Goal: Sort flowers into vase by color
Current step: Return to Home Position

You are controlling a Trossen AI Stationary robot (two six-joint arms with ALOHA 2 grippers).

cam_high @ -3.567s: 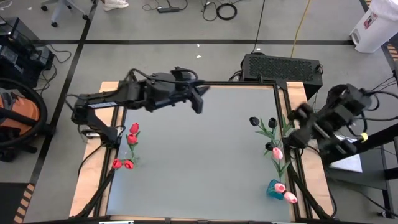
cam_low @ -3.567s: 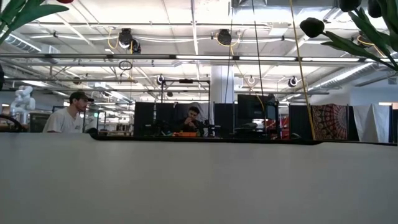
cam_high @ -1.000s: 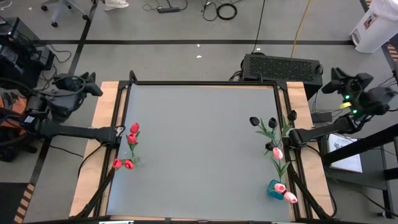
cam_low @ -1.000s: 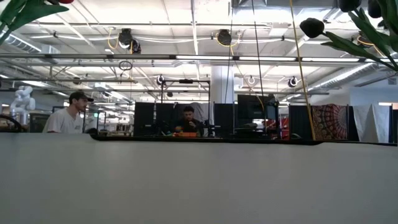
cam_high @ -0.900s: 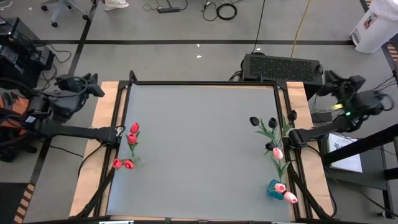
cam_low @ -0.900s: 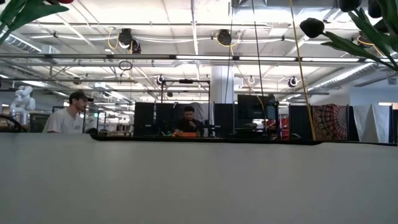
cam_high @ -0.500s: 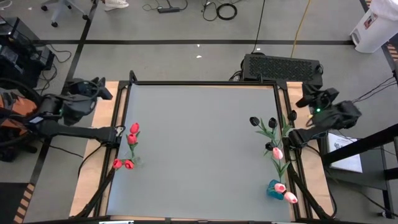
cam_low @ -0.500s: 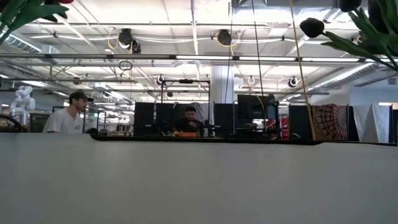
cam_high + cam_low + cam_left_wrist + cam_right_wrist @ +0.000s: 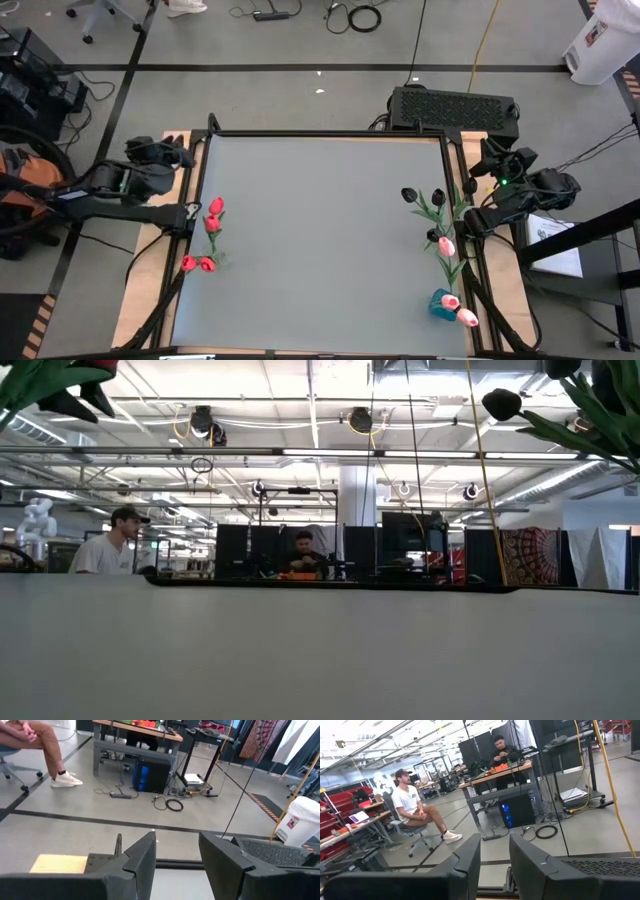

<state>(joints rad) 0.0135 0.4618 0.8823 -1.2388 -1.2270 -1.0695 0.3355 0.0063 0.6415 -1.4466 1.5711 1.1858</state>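
Note:
Red flowers stand by the table's left edge, with two more red heads nearer. By the right edge are black flowers and pink ones; more pink heads are at a blue vase. What the other stems stand in, I cannot tell. My left gripper hovers open at the far left corner. My right gripper hovers open off the far right edge. Neither has anything between its fingers.
The grey table top has a black frame. A black box sits behind the far right corner. In the low view, leaves and a black flower head reach in at the top corners. People sit at desks beyond the table.
Both arms have come down. My left gripper has moved left toward the far left corner. My right gripper has moved toward the far right edge and rolled about its own line. The flowers have stayed put.

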